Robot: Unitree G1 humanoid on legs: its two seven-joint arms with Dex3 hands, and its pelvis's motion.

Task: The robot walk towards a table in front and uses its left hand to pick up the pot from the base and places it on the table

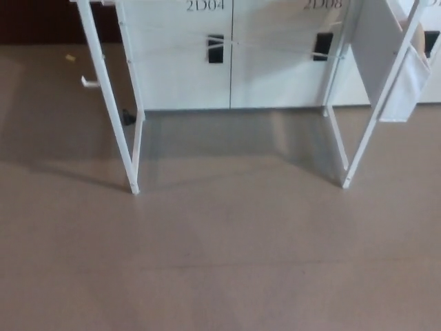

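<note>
Frame legs (134,179) left and right on the floor (220,262), cabinets (186,69) behind.

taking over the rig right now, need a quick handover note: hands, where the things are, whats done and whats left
Left hand: not in view. Right hand: not in view.
Things: no pot or base shows in the head view. It shows only brown floor, white frame legs standing on it, and white cabinets behind. Whether those legs belong to the table cannot be told, since no tabletop shows.
Done: nothing of the pick or the place is visible.
Left: probably approach until the pot is in view, lift it off the base with the left hand, and set it on the table.
</note>
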